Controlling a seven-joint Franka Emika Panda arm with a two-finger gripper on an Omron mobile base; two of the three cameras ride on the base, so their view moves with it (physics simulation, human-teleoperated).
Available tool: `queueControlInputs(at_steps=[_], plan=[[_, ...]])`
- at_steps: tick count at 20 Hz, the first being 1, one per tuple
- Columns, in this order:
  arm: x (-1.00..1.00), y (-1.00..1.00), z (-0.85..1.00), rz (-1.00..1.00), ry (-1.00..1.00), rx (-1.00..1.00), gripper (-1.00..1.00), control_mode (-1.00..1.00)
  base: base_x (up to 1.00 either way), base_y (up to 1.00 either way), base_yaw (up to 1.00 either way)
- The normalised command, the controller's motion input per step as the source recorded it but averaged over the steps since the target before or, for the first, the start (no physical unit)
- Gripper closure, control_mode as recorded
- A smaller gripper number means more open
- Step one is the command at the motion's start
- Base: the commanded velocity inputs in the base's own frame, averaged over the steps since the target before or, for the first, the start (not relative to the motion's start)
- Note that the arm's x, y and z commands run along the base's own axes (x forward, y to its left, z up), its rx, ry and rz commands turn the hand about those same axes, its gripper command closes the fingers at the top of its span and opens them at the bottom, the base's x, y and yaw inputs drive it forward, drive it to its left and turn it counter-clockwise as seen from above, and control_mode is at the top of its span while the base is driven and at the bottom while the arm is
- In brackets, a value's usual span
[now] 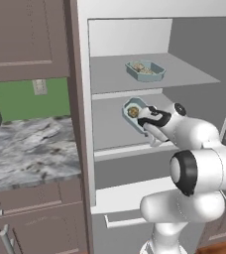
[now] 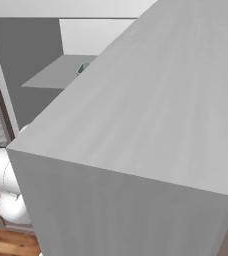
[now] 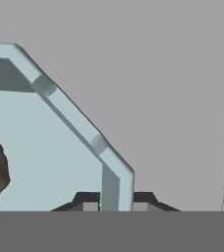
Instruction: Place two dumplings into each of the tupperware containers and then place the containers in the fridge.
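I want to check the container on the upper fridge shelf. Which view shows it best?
The left base view: the upper container sits whole on the upper shelf. The right base view shows a small corner past the fridge door. The hand view shows the lower container.

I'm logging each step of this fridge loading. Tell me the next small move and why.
Probably keep the pincer shut and turn the container sideways on the shelf. It is shut on the rim of the second container, which appears to lie on the middle fridge shelf with a dumpling inside. The first container already sits on the shelf above, so only turning and setting down the second one, then release and withdrawal, seem left.
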Motion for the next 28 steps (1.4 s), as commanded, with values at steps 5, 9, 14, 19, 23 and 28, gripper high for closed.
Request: queueControlInputs(at_steps=[5, 9, 14, 19, 23, 28], plan=[[0.00, 0.01, 0.00, 0.00, 0.00, 0.00, -1.00, -1.00, 0.00, 0.00, 0.00], [0.00, 0.00, 0.00, 0.00, 0.00, 0.00, -1.00, -1.00, 0.00, 0.00, 0.00], [-0.11, 0.00, 0.04, 0.00, -0.08, 0.00, -1.00, -1.00, 0.00, 0.00, 0.00], [-0.50, 0.01, 0.08, 0.00, -0.12, 0.00, -1.00, -1.00, 0.00, 0.00, 0.00], [-0.66, 0.11, 0.15, 0.00, -0.20, -0.01, -1.00, -1.00, 0.00, 0.00, 0.00], [-0.67, 0.08, 0.44, -0.02, -0.08, -0.02, -1.00, -1.00, 0.00, 0.00, 0.00]])
